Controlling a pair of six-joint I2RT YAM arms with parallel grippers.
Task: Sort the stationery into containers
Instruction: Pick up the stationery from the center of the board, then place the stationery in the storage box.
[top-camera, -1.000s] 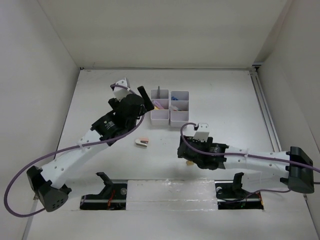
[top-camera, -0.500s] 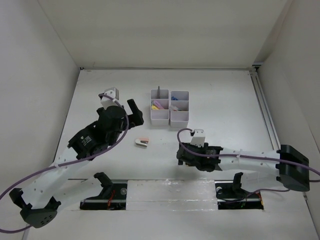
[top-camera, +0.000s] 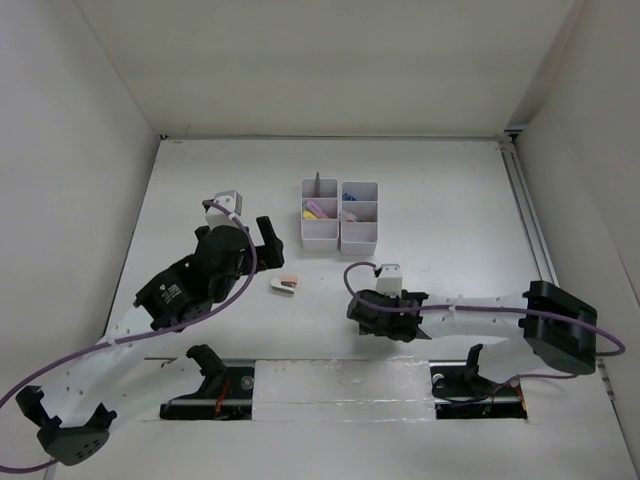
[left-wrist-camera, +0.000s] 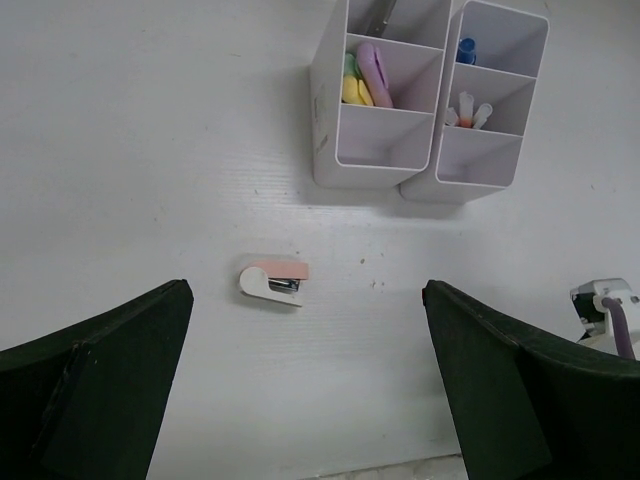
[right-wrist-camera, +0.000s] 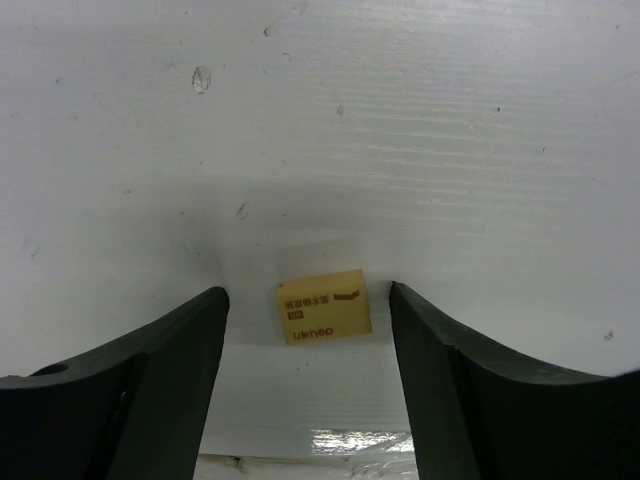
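Eraser (right-wrist-camera: 323, 306) lies squarely between the right gripper's (right-wrist-camera: 306, 300) partly open, empty jaws, its long side spanning the gap, touching neither.

The tabletop (right-wrist-camera: 450, 120) is matt white, finely ribbed and lightly scuffed, with a glossy strip (top-camera: 340, 385) along its near edge. The eraser (right-wrist-camera: 323, 306) looks matt tan, with dark print. The organisers (left-wrist-camera: 372, 165) and stapler (left-wrist-camera: 273, 282) are smooth, faintly shiny plastic.
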